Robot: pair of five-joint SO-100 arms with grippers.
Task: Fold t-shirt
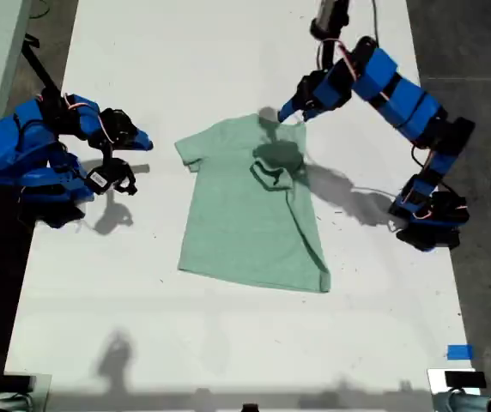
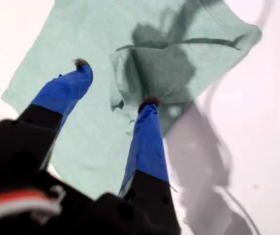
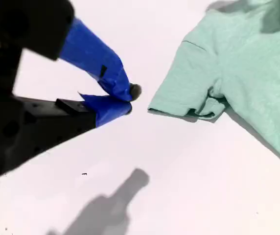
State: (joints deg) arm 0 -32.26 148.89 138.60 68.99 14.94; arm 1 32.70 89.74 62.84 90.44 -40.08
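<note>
A white bench point(image 1: 228, 343) carries the t-shirt point(image 1: 245, 215) lying mid-surface, one sleeve folded inward. My second end effector point(image 3: 130, 100), fingers pressed together, hovers beside the flat sleeve. My first end effector point(image 2: 115, 83), spread, hangs over the folded part. Dark floor point(image 1: 477, 51) flanks the bench.
</note>
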